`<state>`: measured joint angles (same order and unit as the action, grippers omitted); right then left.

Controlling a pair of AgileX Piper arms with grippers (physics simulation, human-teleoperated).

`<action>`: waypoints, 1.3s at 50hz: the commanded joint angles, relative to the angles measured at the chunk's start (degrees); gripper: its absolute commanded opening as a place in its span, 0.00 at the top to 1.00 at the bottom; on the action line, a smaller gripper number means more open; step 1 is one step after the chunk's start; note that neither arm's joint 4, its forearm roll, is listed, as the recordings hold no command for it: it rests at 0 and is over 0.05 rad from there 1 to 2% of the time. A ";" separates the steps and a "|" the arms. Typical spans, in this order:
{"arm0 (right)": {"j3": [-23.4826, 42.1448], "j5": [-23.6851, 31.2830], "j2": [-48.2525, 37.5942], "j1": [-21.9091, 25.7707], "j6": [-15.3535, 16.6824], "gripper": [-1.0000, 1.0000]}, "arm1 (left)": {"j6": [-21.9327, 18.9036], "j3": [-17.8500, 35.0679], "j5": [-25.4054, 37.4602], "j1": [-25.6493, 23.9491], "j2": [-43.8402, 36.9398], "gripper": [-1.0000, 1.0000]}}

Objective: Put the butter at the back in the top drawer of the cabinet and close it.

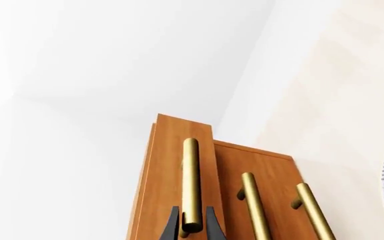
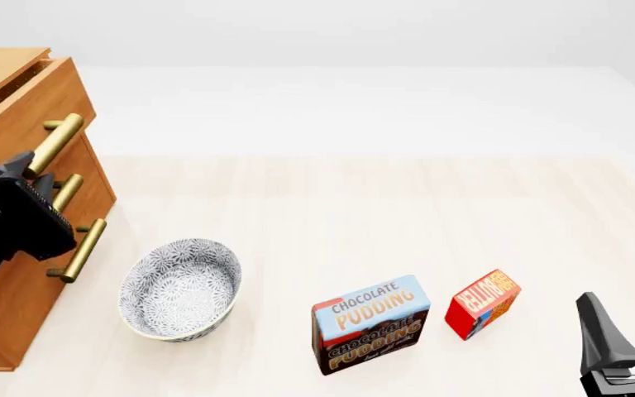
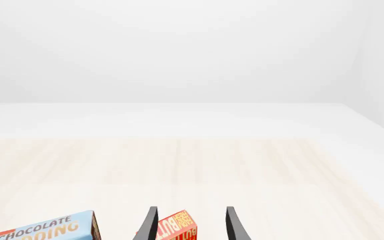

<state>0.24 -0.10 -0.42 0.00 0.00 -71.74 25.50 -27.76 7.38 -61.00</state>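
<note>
The cabinet [image 2: 14, 273] stands at the table's far left. Its top drawer [image 2: 31, 107] is pulled out a little; in the left wrist view its front [image 1: 168, 165] stands proud of the two lower drawers. My left gripper [image 2: 26, 169] is shut around the top drawer's brass handle [image 1: 190, 170], with one finger on each side [image 1: 192, 227]. The butter [image 2: 483, 302], a small red and orange box, lies on the table near the front right. My right gripper [image 2: 632, 327] is open and empty, to the right of the butter and nearer the front edge. In the right wrist view the butter [image 3: 177, 229] shows beyond the open fingers [image 3: 192, 225].
A patterned bowl [image 2: 179, 288] sits in front of the cabinet, to its right. The chocolate pudding box [image 2: 370, 324] stands just left of the butter and shows in the right wrist view [image 3: 45, 231]. The two lower handles [image 2: 80, 248] stick out below the left gripper.
</note>
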 commanded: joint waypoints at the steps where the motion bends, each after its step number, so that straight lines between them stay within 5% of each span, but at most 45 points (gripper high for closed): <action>1: 0.00 0.00 0.00 0.00 0.00 0.00 | -0.61 -0.45 0.26 -0.42 0.07 1.00; 65: 0.00 0.00 0.00 0.00 0.00 0.00 | -1.15 -8.60 -1.96 -7.91 3.27 1.00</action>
<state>0.24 -0.10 -0.42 0.00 0.00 -73.01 21.99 -32.18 0.43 -59.74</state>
